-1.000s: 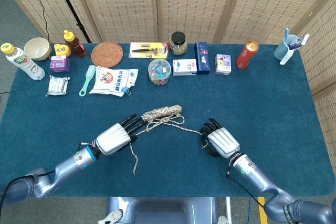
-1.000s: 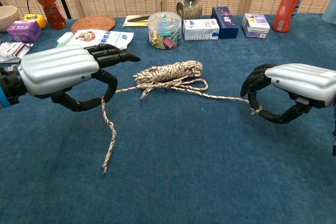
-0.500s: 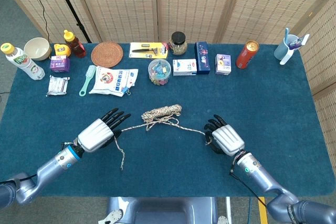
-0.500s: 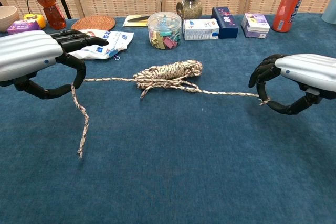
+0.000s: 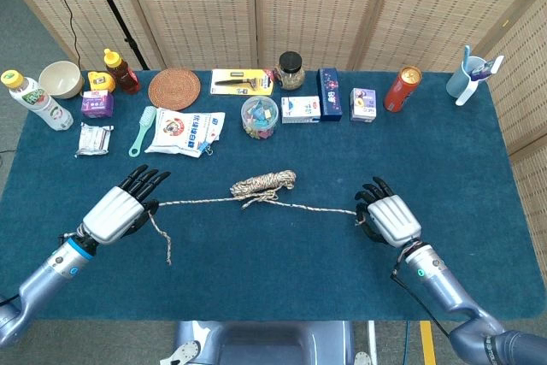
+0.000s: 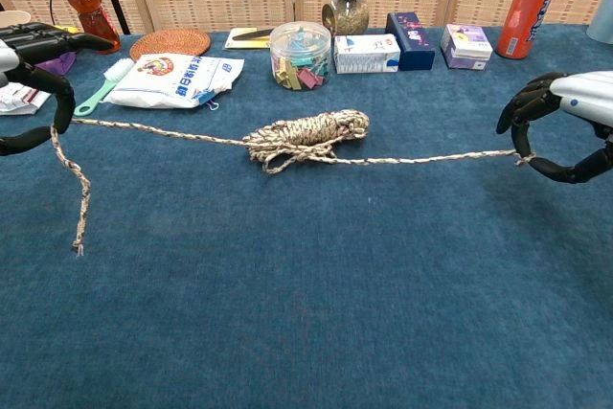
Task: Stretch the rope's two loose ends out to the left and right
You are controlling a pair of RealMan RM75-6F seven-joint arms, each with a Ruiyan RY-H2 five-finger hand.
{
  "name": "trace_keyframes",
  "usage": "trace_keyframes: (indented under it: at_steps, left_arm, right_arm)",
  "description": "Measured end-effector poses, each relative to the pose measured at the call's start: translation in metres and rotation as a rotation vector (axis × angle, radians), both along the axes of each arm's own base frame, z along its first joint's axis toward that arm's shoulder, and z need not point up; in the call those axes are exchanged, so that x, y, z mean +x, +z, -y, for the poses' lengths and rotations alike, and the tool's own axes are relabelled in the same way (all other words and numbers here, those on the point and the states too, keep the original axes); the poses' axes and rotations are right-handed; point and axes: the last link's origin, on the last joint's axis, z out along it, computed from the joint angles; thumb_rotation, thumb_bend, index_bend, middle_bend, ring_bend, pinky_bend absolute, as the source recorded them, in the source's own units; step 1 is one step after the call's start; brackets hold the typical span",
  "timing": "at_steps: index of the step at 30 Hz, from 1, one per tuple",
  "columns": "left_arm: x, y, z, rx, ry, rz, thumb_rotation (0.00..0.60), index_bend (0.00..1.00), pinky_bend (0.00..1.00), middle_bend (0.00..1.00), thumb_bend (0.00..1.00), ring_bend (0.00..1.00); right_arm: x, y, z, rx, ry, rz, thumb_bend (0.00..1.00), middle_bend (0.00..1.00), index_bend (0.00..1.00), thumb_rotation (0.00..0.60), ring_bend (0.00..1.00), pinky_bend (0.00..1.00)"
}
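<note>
Rope, bundled mid-table, runs taut between gripping left hand and right hand.

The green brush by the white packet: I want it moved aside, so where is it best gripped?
Judging by its pose, grip the green brush by its narrow handle, the end nearer the robot, coming from above with the fingers across it; it lies flat beside the white packet.

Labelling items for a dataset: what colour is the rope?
The rope is speckled beige, white and brown; clearest in the chest view.
</note>
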Motion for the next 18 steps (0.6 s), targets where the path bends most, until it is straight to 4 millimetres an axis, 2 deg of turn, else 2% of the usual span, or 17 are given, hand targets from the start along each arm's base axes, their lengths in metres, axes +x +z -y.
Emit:
trace_keyframes:
  at_steps: [7,18]
  left_arm:
    - [-0.021,0.022,0.005,0.061,0.058,-0.002,0.600,0.65,0.00,0.00,0.46,0.00]
    - [-0.044,0.049,0.009,0.137,0.135,-0.010,0.600,0.65,0.00,0.00,0.46,0.00]
  right_arm:
    - [-0.021,0.020,0.001,-0.060,-0.057,-0.015,0.54,0.28,0.64,0.600,0.15,0.00]
    - [-0.038,0.040,0.000,-0.116,-0.102,-0.027,0.54,0.28,0.64,0.600,0.15,0.00]
